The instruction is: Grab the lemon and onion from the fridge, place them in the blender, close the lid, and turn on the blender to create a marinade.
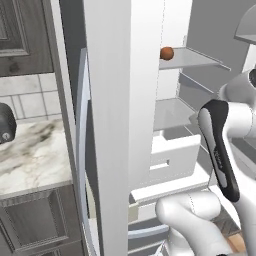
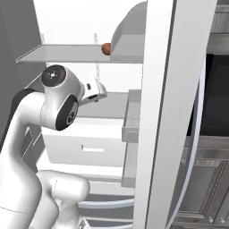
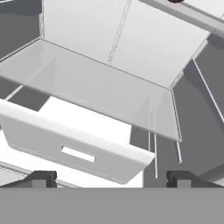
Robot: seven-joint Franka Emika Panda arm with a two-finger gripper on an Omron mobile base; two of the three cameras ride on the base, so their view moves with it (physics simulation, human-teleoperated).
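Gaping tool (image 3: 109, 179) facing fridge (image 3: 144, 48) shelves

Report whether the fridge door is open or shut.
Open. The fridge interior shows: grey shelves, a white drawer, and the onion on the upper shelf. The door stands edge-on to the cameras.

The fridge (image 1: 115, 125) has smooth white walls with a matt, plastic look, and its shelf (image 3: 100, 87) looks like pale translucent glass. The onion (image 1: 167, 53) is smooth orange-brown; the counter (image 1: 30, 155) looks like veined marble.
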